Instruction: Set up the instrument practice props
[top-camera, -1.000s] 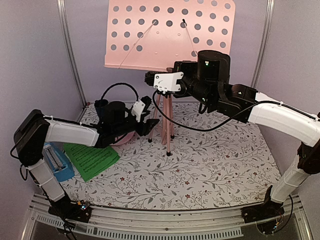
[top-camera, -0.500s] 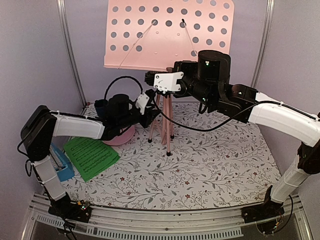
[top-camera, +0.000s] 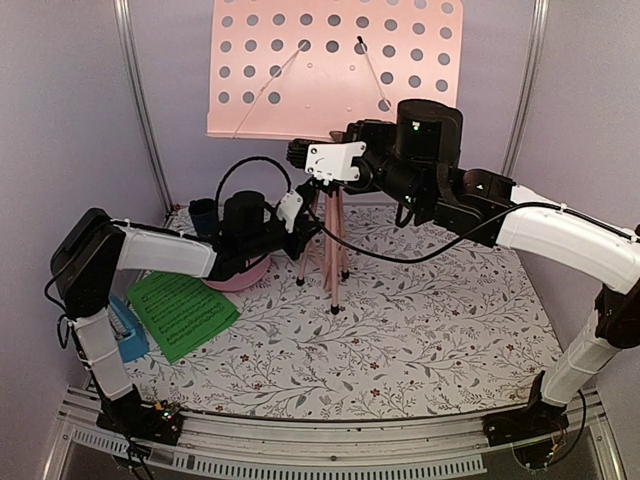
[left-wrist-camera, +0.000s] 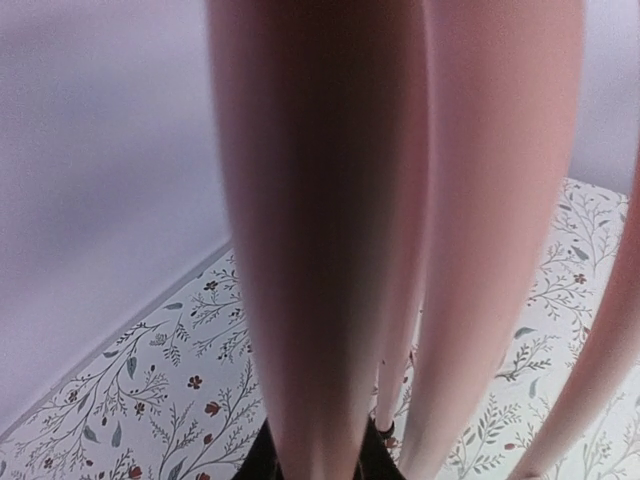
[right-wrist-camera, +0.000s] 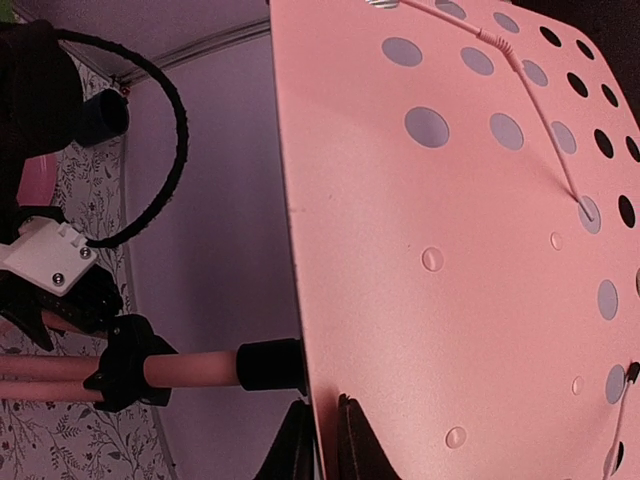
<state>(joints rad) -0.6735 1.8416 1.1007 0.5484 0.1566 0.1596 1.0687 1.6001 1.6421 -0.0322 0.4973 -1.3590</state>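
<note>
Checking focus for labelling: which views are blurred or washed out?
Left wrist: the stand legs fill the frame, badly out of focus; tablecloth behind is clearer. Right wrist: perforated desk sharp, evenly lit. Top external: sharp, soft light, no glare.

White arm shells (top-camera: 150, 252), black joints (top-camera: 430, 125), looping black cables (right-wrist-camera: 183, 130)
</note>
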